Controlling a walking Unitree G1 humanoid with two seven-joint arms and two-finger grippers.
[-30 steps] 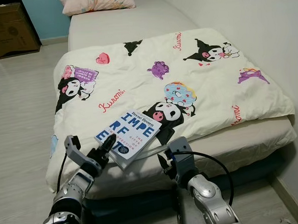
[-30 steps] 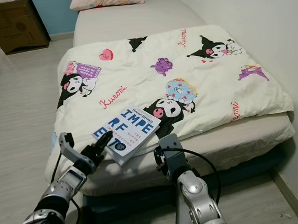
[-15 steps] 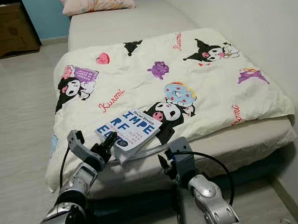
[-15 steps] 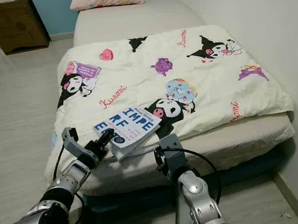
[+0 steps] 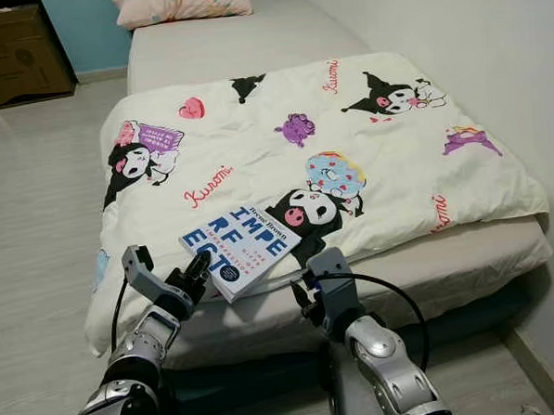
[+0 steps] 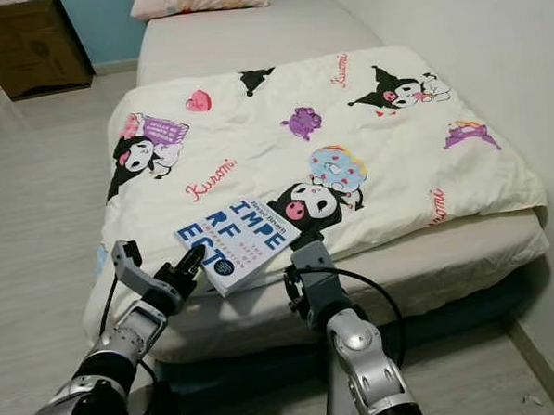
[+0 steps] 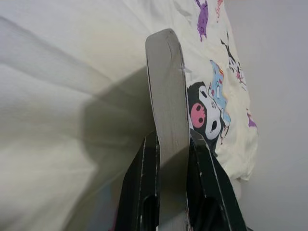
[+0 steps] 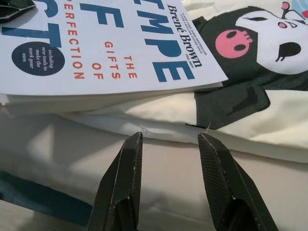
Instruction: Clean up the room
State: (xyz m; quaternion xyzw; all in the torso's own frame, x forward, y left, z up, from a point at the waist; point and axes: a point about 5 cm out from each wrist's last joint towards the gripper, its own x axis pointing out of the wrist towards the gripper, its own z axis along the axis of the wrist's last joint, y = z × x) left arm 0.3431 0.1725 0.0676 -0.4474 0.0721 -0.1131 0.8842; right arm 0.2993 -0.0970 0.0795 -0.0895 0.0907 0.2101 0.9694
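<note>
At about the same height as half a second earlier, the book (image 5: 240,249) was clamped between the left gripper (image 5: 195,270) fingers; right gripper (image 8: 168,144) fingers gaped below, so firm clamping was advised.

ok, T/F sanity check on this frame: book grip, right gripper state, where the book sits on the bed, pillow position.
1. The left gripper is clamped on the book. True: the left wrist view shows the book's edge between its two fingers.
2. The right gripper also holds the book. False: its fingers are open and apart from the book, just short of the blanket edge.
3. The book lies near the foot edge of the bed, on the cartoon-printed blanket. True.
4. The book is face down. False: the cover with large blue letters faces up.
5. The pink pillow lies beside the book. False: it is at the far end of the mattress.
</note>
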